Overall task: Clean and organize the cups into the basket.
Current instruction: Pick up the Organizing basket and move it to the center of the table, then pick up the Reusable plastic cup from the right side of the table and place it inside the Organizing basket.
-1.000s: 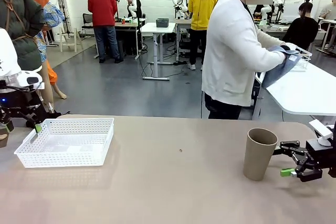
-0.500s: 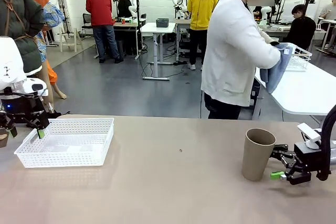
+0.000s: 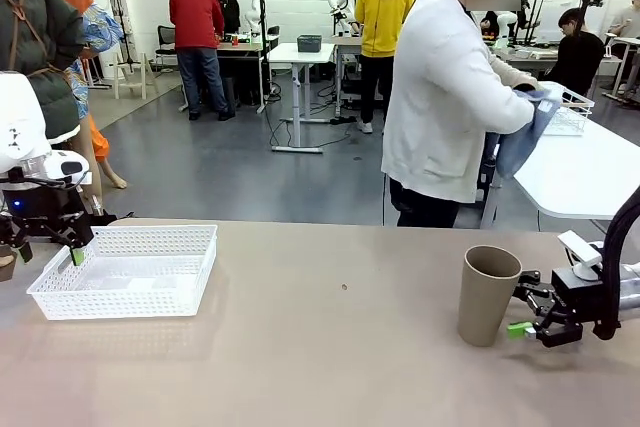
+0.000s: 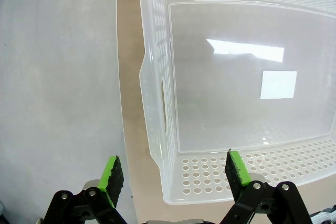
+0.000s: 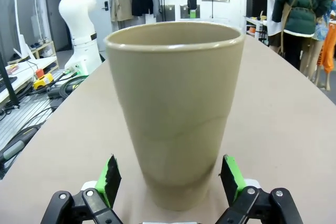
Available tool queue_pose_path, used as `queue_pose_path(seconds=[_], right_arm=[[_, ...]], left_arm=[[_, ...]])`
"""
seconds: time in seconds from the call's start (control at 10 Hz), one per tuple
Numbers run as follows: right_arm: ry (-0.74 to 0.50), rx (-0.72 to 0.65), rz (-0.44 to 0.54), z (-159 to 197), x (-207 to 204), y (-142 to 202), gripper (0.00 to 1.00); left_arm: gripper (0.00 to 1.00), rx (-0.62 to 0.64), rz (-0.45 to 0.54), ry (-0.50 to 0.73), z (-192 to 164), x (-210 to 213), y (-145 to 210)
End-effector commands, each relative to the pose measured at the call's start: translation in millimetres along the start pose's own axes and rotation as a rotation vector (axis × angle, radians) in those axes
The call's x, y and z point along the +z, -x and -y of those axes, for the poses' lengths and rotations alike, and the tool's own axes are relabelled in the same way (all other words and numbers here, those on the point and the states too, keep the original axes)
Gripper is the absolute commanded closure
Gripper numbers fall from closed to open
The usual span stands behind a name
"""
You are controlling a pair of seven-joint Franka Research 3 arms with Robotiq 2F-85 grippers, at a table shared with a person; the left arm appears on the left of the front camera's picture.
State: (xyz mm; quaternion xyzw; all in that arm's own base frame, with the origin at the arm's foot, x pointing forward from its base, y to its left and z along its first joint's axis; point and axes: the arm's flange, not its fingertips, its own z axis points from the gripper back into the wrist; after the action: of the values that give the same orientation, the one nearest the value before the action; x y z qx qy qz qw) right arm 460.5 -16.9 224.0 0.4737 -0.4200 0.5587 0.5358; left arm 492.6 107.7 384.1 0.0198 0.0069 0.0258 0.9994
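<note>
On the desk's (image 3: 330, 367) right side, 1 tan cup (image 3: 488, 295) stood upright, mouth up, well apart from the basket (image 3: 120, 302) at the far left. The basket's bare floor showed in the left wrist view.

Right hand (image 3: 522, 305) sat level with the cup's lower part, jaws wide open. In the right wrist view the 2 green pads (image 5: 109, 177) flanked the base with a gap on each side, so no contact and nothing gripped.

Left hand (image 3: 48, 252) hovered over the basket's near-left corner, also wide open and holding nothing. 1 pad (image 4: 236, 167) was above the perforated end wall, the other was outside it.

Handling, my read:
- Matte, rigid-looking wall, so pads should bite well and it probably won't crush.
- Material unclear. If ceramic, it chips on a hard set-down, so I would place it gently.
- Tall with a narrow foot, so it tips easily. A 1-sided nudge on closing would topple it, so centre it first.
- It tapers wider toward the rim, so a squeeze across the wall resists slipping down.
- Best hold is across the body, a bit above where the pads sat, nearer mid-height.
- The basket is shallow, so the cup likely goes in on its side.

Behind the desk, a person worked a blue cloth (image 3: 520, 137), and I couldn't tell on what.
</note>
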Motion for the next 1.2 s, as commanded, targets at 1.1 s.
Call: queue_pose_path(seconds=[1.1], right_arm=[[0.0,-0.035,-0.021,33,-63,19,0.0]], left_arm=[[0.0,-0.01,-0.069,-0.027,7,-26,-8]])
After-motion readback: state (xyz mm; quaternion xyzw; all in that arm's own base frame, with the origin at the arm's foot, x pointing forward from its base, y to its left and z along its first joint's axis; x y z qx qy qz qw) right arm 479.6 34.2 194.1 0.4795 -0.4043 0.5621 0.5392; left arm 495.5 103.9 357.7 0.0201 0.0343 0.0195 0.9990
